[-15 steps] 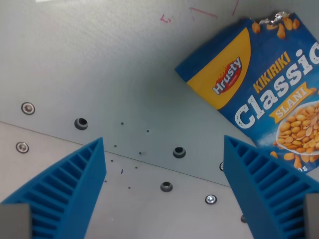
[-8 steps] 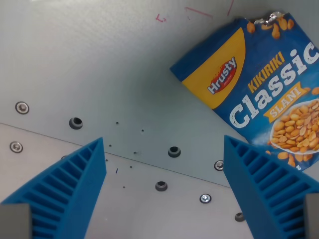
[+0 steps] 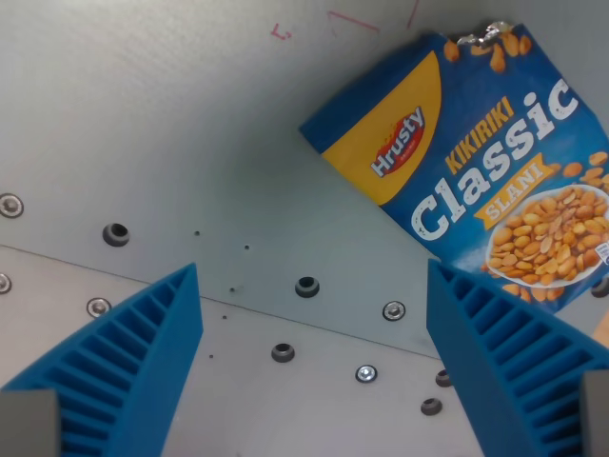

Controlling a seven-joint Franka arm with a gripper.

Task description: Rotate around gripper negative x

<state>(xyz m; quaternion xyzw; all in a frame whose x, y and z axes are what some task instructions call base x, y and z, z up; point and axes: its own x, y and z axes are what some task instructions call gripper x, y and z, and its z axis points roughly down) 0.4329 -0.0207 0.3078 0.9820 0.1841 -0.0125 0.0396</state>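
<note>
gripper (image 3: 309, 357) wide open, we hold nothing | peanut bag (image 3: 476, 181) lies far-right of us, long axis diagonal | metal table (image 3: 143, 114) below

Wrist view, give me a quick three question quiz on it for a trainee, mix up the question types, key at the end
1. True or false: the gripper is shut on the peanut bag.
2. Where does the peanut bag lie in the wrist view? A) lower left B) upper right C) dead centre between the fingers
3. Fill in: the large white word printed on the bag is ____.

Key:
1. False. The blue fingers stand wide apart with only the metal table between them.
2. B.
3. Classic.
</note>
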